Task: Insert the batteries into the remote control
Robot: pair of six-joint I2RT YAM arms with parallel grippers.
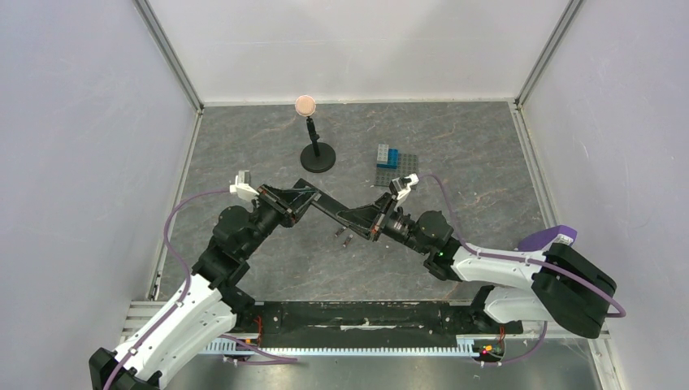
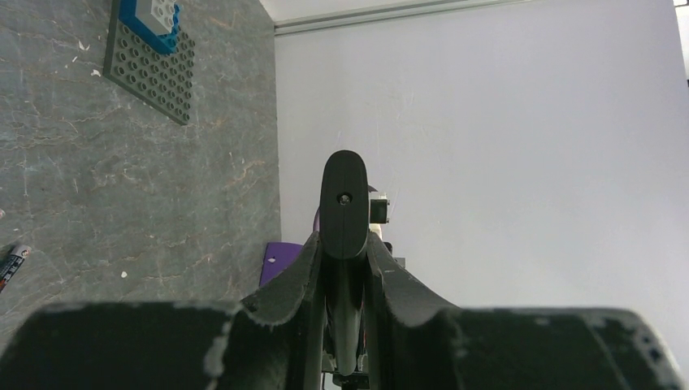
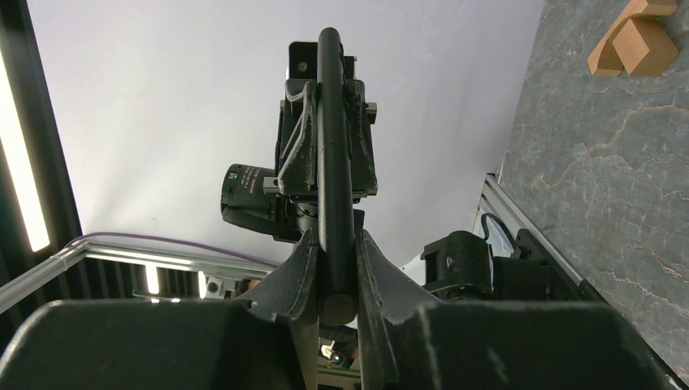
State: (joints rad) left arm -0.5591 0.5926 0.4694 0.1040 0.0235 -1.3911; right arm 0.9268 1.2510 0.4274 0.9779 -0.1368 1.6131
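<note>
The two batteries (image 1: 338, 234) lie on the table (image 1: 471, 154) just below the remote control (image 1: 333, 204), which the left gripper (image 1: 286, 201) and right gripper (image 1: 376, 223) each clamp by one end in the air, so one hand should probably hold firm and level while the other lets go to fetch a battery.

Long, slim black remote control (image 1: 335, 210), gripped at both ends: the left gripper (image 1: 299, 199) is clamped on one end, the right gripper (image 1: 374, 223) on the other. It runs slantwise, near and to the left of the grey studded baseplate (image 1: 396, 166). Two tiny dark batteries (image 1: 342, 236) lie close together on the table, farther from the baseplate, just past the remote's middle
</note>
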